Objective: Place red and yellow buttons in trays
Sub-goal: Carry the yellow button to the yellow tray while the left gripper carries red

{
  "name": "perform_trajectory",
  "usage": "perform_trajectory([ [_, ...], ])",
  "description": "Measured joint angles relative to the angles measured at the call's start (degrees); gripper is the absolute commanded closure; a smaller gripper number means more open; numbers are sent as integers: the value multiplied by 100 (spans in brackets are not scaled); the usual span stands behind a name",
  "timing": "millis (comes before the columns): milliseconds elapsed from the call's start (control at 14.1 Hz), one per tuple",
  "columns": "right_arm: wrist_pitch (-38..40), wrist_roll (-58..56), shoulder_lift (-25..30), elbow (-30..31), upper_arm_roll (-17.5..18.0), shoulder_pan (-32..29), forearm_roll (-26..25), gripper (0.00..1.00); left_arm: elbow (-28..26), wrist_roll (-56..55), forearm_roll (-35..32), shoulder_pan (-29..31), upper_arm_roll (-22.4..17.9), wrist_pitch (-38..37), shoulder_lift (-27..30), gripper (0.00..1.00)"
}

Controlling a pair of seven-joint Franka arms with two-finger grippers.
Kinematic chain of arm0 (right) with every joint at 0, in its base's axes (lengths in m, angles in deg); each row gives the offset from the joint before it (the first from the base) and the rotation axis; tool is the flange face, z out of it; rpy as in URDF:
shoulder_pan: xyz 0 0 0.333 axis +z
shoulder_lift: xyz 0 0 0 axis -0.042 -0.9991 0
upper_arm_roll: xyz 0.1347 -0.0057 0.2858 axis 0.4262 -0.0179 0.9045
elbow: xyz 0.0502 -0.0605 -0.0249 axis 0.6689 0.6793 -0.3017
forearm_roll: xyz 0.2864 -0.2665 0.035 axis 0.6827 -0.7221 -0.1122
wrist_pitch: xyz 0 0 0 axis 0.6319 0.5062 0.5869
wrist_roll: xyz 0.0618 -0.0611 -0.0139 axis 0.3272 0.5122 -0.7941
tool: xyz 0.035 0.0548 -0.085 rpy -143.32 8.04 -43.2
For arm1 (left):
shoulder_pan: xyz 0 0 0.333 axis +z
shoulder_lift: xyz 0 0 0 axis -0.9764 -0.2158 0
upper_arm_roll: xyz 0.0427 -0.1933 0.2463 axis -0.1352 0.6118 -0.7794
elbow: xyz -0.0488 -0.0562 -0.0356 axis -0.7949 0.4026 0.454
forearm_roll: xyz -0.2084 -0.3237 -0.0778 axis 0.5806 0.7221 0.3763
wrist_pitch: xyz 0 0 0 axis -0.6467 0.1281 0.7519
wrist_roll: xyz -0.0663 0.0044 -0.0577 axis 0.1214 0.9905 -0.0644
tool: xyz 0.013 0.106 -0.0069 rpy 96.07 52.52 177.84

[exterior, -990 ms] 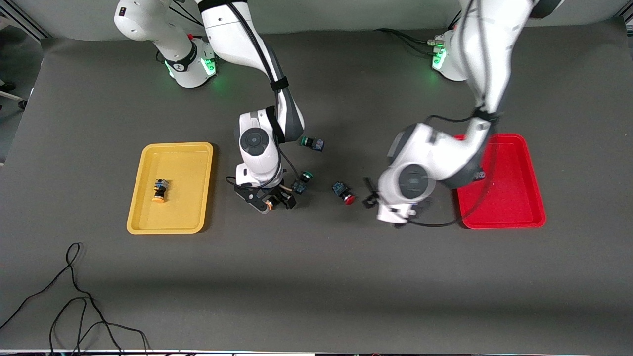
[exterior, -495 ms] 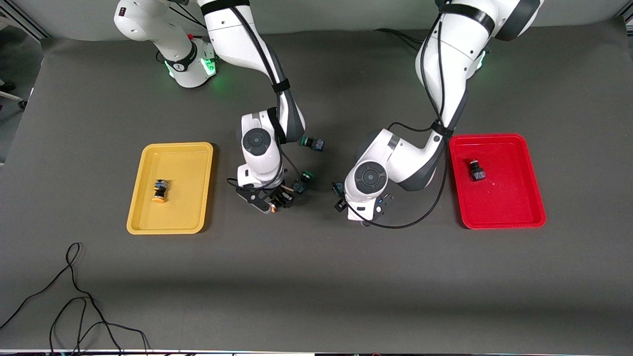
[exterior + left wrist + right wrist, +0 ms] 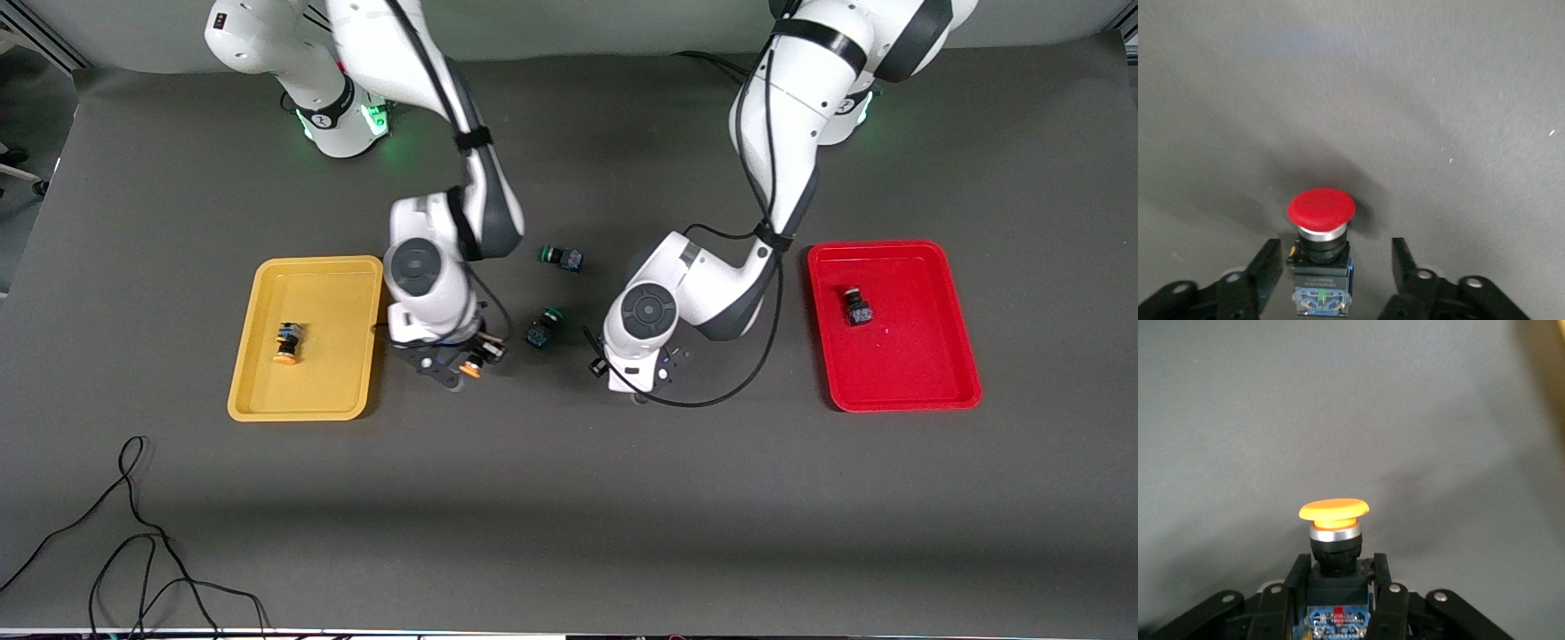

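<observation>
The right tool [image 3: 1341, 597] was seen clamped on the dark body of a yellow-capped button [image 3: 1335, 520], its long axis running out along the fingers and its cap pointing away from the wrist. It was held over the desk [image 3: 569, 498] just beside the yellow tray [image 3: 244, 391], where another yellow button [image 3: 286, 345] lay on its side.

The left tool [image 3: 1335, 273] was seen low over the desk with its fingers [image 3: 1265, 267] parted around a red-capped button [image 3: 1321, 227], a gap on one side. That button's cap also pointed away from the wrist. A further button [image 3: 857, 306] lay in the red tray [image 3: 907, 396].
</observation>
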Motion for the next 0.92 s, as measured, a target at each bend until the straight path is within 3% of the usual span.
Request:
perform_trajectory([
  [212,1177,-1358,512,-339,-690,-6,-459,65,-9,-5,0,-23,-7,23,-42,100],
  [424,1440,-3013,900,-344,-1068,-48,-1057,65,13,14,-11,-4,-56,-96,-22,100],
  [707,1465,-5105,920,144,-1806,-161,-1107,65,321,1371,-60,560,-171,-1837,521,100],
  [919,869,-6020,928,956,-1959,-477,-841,65,337,3158,-504,1425,-224,-2970,1242,100],
])
